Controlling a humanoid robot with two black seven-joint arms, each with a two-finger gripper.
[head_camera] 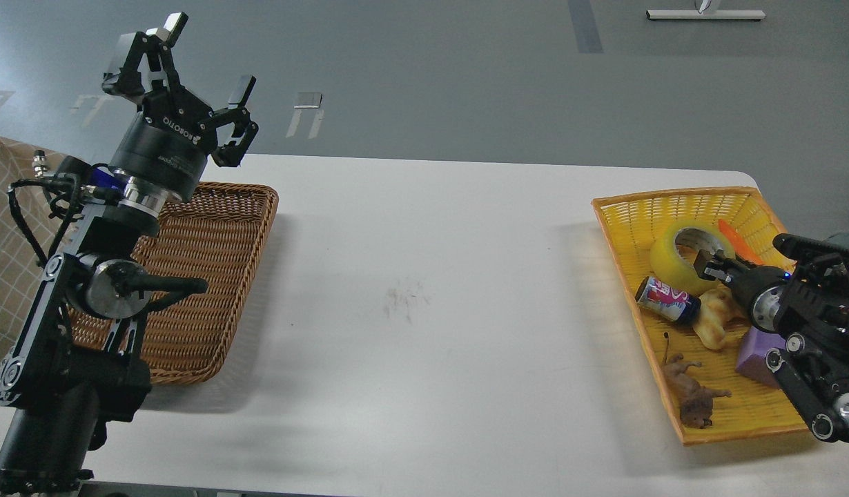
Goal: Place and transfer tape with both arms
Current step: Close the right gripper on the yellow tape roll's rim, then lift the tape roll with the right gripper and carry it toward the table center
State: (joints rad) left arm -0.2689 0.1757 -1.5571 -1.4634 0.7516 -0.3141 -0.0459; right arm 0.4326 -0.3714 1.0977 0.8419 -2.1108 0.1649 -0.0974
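The yellow roll of tape (673,266) lies in the yellow basket (625,221) at the right side of the table, its grey core facing up. My right gripper (707,266) comes in from the right edge and its dark tip is at the near rim of the roll, on the core's edge. I cannot tell its two fingers apart. My left gripper (203,59) is raised high above the back edge of the brown wicker basket (210,276) at the left, open and empty.
The yellow basket also holds a small can (666,300), a croissant (716,317), a purple cube (759,355), a brown toy animal (694,397) and an orange piece (738,241). The white table (424,276) has a faint smudge at its middle.
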